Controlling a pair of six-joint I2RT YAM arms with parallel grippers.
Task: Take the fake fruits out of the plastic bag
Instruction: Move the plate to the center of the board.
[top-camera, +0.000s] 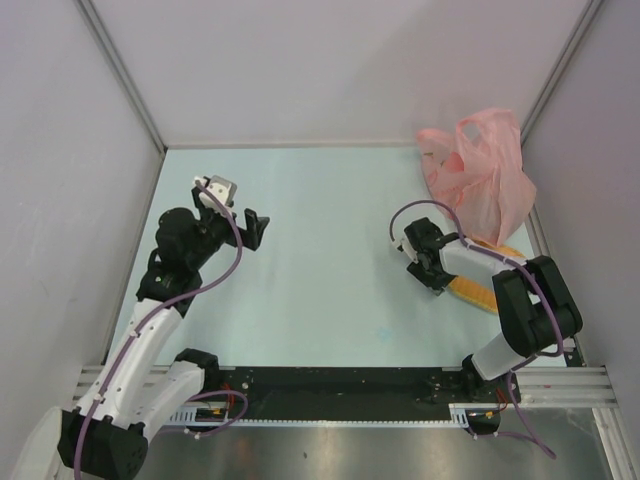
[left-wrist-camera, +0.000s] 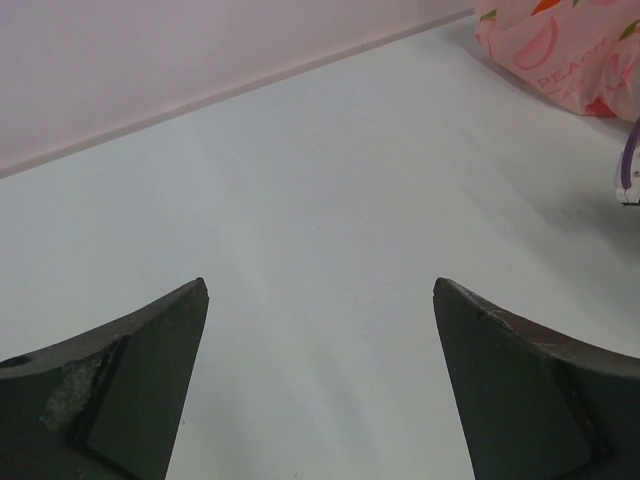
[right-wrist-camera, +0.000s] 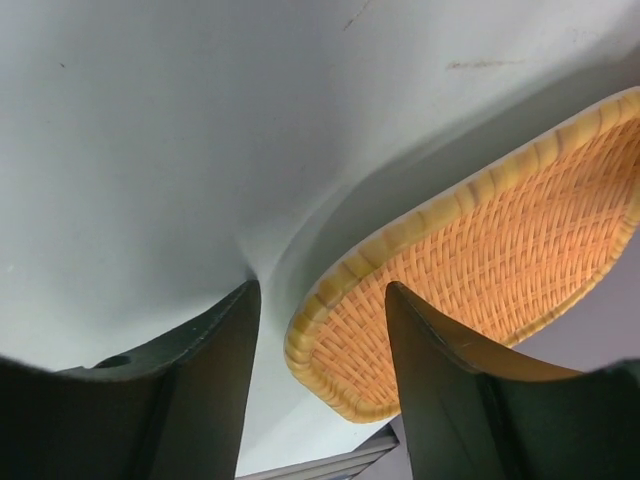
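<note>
R gripper (right-wrist-camera: 322, 290) is nearest on my wrist cam: fingers apart, not clamped, straddling the rim corner of the woven mat (right-wrist-camera: 480, 250). One finger is clear of the rim; can't tell re contact for the other. L gripper (left-wrist-camera: 320, 285) is spread wide above the table (top-camera: 320, 270), nothing btwn its fingers. Further out, the pink plastic bag (top-camera: 480, 175) slumps in the far R corner, base on the mat's far end. Can't pick out the fake fruits thru the plastic, only printed marks.

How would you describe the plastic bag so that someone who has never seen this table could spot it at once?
Start at the far right corner of the pale table. The plastic bag slumps there, just beyond the woven orange tray; it alone is pink, crinkled and translucent.
</note>
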